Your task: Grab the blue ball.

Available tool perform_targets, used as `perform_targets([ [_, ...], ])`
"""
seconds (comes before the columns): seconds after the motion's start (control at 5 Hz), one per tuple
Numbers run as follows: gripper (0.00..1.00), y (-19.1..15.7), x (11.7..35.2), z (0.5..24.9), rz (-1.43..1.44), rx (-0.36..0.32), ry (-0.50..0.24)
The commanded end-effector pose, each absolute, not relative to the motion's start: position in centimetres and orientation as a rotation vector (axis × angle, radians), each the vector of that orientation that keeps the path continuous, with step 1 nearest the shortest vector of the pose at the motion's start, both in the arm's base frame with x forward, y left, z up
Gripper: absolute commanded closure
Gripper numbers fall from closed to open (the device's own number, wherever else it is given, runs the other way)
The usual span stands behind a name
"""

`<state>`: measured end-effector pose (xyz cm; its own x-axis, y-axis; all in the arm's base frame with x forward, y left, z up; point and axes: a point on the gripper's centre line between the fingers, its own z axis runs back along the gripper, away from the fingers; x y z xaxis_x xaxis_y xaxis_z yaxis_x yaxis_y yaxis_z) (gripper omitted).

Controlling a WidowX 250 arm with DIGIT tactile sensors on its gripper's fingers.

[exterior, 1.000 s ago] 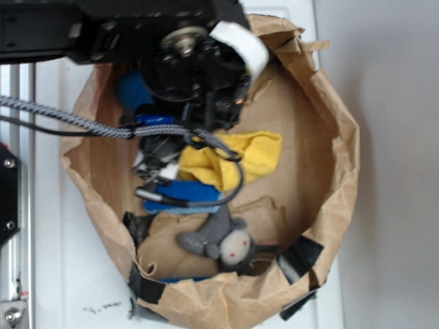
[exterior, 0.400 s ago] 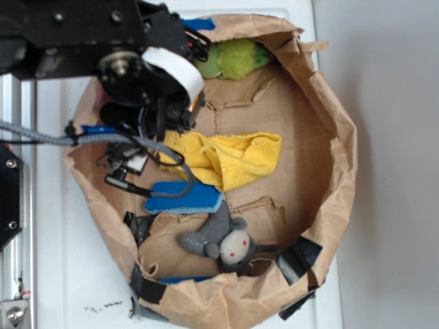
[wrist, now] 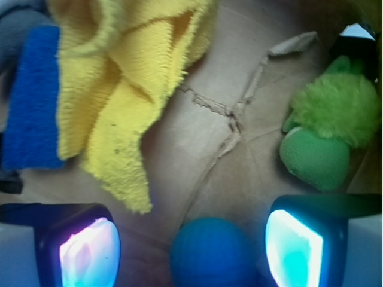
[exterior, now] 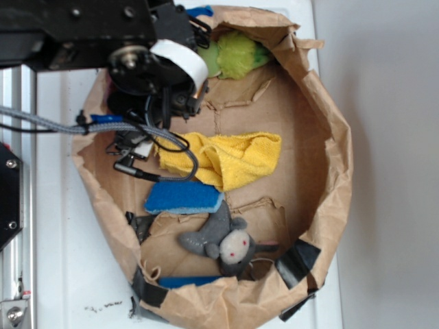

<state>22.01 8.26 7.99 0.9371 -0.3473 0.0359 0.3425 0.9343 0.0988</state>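
Black arm (exterior: 82, 31), white band, braided grey cable (exterior: 41, 120), glowing gripper (wrist: 191, 248) pads (wrist: 293, 248)

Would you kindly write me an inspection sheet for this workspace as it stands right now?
Surface: crumpled brown paper bag with a creased, torn floor, on a white table.
Job's things: small teal-blue ball lies between the open fingers in the wrist view; hidden under the arm from outside.
Clutter: yellow towelling cloth; flat blue sponge; grey plush mouse; fuzzy lime-green plush toy; black tape patches on the bag.
Grippers: gripper open, not yet touching the ball.
Cables: braided grey cable and black leads run along the arm.
Surroundings: metal rail beside the table.
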Motion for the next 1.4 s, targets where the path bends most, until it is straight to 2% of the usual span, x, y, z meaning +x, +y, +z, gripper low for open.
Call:
perform_targets([
  [0.0, 0.00, 10.0, 21.1, 8.5, -0.389, 0.112, -0.039],
  [0.2, 0.00, 10.3, 21.0, 8.8, -0.365, 0.110, -0.061],
  [0.6, 0.00, 10.5, 20.3, 8.8, -0.372, 0.115, -0.046],
  [0.8, 0.00, 10.2, 19.7, 8.3, -0.393, 0.095, -0.047],
  [1.0, 0.00, 10.0, 19.1, 6.6, -0.385, 0.095, -0.046],
  [1.2, 0.00, 9.7, 21.2, 3.3, -0.387, 0.139, -0.029],
])
